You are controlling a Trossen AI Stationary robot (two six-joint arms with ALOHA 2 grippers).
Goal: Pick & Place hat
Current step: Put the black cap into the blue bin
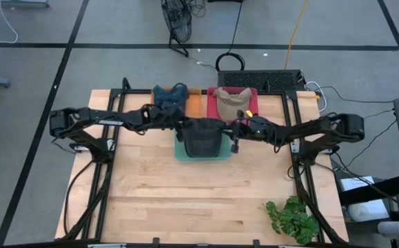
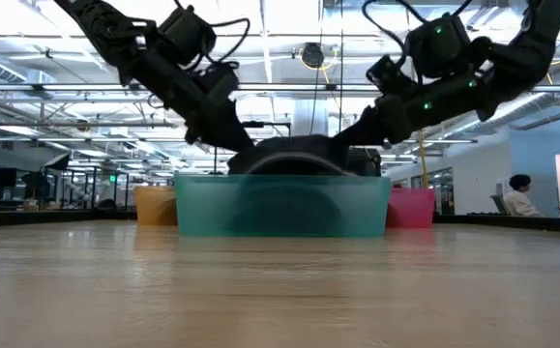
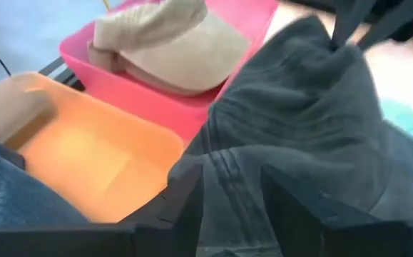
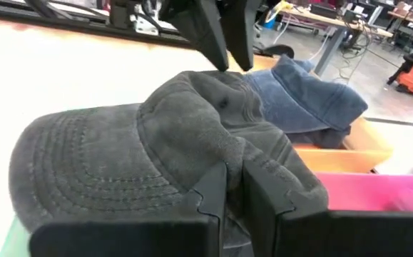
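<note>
A dark grey cap hangs over the teal bin at the table's middle, its brim toward the near edge. In the low view the cap's crown shows above the teal bin's rim. My left gripper is part open at the cap's left side and my right gripper is shut on its right side. A beige cap lies in the pink bin, and a blue cap sits at the orange bin. My left gripper holds its two fingers apart at the crown's left side, slanting down from the table's left. The cloth rises in a ridge from the fingers. My right gripper pinches a bunched fold of the crown's right side between its two fingers, slanting down from the table's right. Whether the cap's underside rests on the bin's floor, I cannot tell.
The orange and pink bins stand side by side just beyond the teal bin, near the far edge. A green plant lies at the table's near right corner. Bare wood spreads between the teal bin and the near edge.
</note>
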